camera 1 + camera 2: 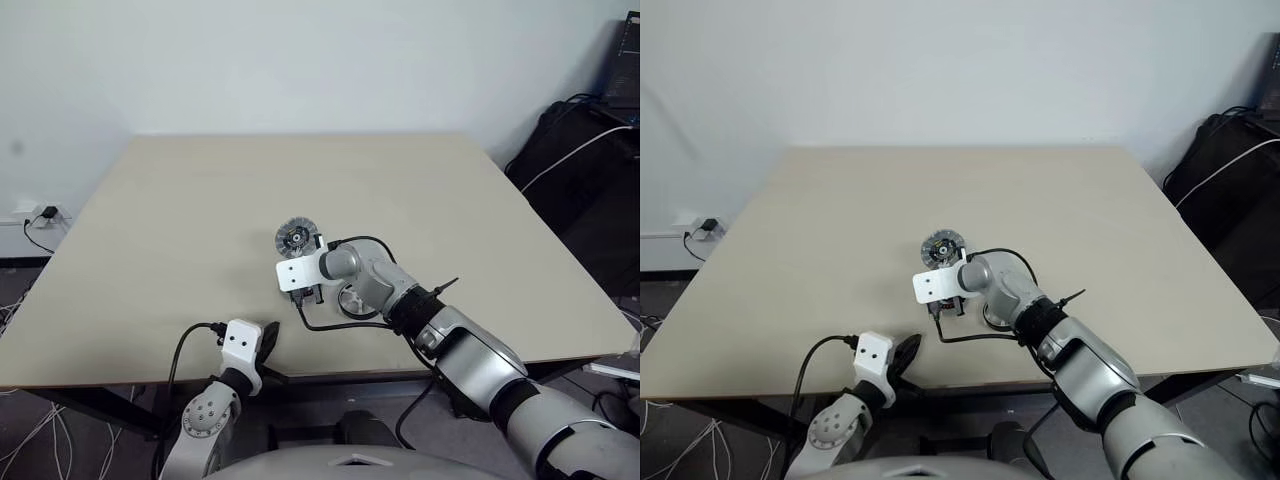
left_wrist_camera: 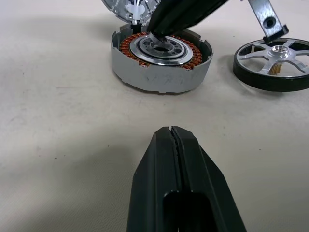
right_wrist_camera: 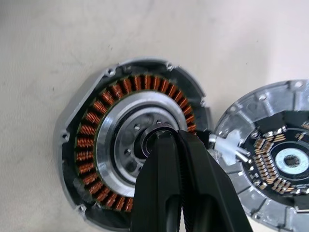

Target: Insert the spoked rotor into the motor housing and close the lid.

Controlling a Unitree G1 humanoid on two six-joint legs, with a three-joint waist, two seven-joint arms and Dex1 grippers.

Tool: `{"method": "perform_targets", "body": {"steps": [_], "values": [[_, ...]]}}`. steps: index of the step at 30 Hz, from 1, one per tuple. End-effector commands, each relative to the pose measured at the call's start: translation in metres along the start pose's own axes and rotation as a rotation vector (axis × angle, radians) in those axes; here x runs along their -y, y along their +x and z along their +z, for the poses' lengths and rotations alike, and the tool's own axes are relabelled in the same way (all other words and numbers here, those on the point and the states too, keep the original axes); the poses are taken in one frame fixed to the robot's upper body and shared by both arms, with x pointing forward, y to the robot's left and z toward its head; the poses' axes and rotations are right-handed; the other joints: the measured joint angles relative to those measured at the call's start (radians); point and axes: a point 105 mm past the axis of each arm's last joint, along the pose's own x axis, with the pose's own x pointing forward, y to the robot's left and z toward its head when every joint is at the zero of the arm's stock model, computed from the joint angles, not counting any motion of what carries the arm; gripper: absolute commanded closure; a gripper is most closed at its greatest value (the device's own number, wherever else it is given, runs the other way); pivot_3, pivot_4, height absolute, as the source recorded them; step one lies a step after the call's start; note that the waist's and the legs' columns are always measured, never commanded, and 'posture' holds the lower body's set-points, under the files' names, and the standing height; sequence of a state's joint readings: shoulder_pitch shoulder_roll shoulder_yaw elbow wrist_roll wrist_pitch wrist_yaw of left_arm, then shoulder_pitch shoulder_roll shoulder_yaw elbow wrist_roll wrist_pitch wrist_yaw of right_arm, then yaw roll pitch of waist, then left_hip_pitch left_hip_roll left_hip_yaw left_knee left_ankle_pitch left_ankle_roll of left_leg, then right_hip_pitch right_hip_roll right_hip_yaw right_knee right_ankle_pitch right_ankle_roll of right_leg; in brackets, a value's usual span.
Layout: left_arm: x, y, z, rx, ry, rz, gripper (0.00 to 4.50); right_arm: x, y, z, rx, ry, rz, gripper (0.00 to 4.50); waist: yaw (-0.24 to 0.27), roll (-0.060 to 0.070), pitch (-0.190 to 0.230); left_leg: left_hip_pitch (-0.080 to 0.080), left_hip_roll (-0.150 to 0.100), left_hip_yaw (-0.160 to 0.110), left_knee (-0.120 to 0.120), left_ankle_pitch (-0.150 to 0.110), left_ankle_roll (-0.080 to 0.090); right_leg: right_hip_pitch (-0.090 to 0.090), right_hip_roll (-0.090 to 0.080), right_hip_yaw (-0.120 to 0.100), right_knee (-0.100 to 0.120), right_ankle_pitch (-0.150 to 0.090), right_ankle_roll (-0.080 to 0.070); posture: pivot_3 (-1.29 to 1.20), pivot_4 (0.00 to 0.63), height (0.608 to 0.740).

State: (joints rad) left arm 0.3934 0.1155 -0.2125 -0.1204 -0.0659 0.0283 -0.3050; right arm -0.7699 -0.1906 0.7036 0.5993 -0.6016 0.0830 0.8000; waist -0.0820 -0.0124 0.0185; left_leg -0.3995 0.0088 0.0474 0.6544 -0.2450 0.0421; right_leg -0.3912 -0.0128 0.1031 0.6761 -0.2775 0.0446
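Observation:
The motor housing (image 2: 159,72), a grey cup ringed with copper windings (image 3: 91,140), lies open side up near the table's middle. My right gripper (image 3: 173,137) is shut, its tips down in the housing's dark centre hole, with a small thin metal ring held at the fingertips. The lid (image 1: 296,238) stands on its edge just beyond the housing, touching its rim, ribbed face with dark centre towards the housing. The spoked rotor (image 2: 273,58) rests on the table beside the housing, under my right forearm (image 1: 355,300). My left gripper (image 2: 171,133) is shut and empty, low at the table's front edge (image 1: 268,345), pointing towards the housing.
The beige table (image 1: 180,230) spreads wide to the left and back. Black bags and cables (image 1: 585,150) stand beyond its right edge. A wall socket with a plug (image 1: 42,214) sits low at the left.

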Motion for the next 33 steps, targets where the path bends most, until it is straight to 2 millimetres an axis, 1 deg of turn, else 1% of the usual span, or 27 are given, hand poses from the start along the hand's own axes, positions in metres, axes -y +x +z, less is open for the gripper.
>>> {"method": "perform_targets", "body": {"steps": [1,9,17,23,33], "values": [[0.001,0.002,0.009,0.049,-0.006,-0.004,4.46,0.015,-0.006,0.004,0.006,-0.038,-0.033,4.48,0.000,0.000,0.000,0.000,0.000,0.000,0.000,0.000,0.000,0.000,0.000,0.000,0.000,0.000,0.000,0.00,0.000,0.740],[0.005,0.002,0.013,0.058,-0.007,-0.004,4.46,0.016,-0.006,0.001,-0.007,-0.050,-0.016,4.48,0.000,0.000,0.000,0.000,0.000,0.000,0.000,0.000,0.000,0.000,0.000,0.000,0.000,0.000,0.000,0.00,0.000,0.740],[0.006,0.001,0.019,0.066,-0.007,0.002,4.46,0.011,-0.005,-0.001,-0.016,-0.076,0.014,4.48,-0.001,0.000,0.000,0.000,0.000,0.000,0.000,0.000,0.000,0.000,0.000,0.000,0.000,0.000,0.000,0.00,0.000,0.740],[0.006,0.001,0.022,0.066,-0.007,0.002,4.46,0.007,-0.006,0.001,-0.002,-0.083,0.040,4.48,0.000,0.000,0.000,0.000,0.000,0.000,0.000,0.000,0.000,0.000,0.000,0.000,0.000,0.000,0.000,0.00,0.000,0.740],[0.007,-0.001,0.023,0.065,-0.008,0.001,4.46,0.010,-0.006,0.003,0.001,-0.082,0.026,4.48,0.000,0.000,0.000,0.000,0.000,0.000,0.000,0.000,0.000,0.000,0.000,0.000,0.000,0.000,0.000,0.00,0.000,0.740]]}}
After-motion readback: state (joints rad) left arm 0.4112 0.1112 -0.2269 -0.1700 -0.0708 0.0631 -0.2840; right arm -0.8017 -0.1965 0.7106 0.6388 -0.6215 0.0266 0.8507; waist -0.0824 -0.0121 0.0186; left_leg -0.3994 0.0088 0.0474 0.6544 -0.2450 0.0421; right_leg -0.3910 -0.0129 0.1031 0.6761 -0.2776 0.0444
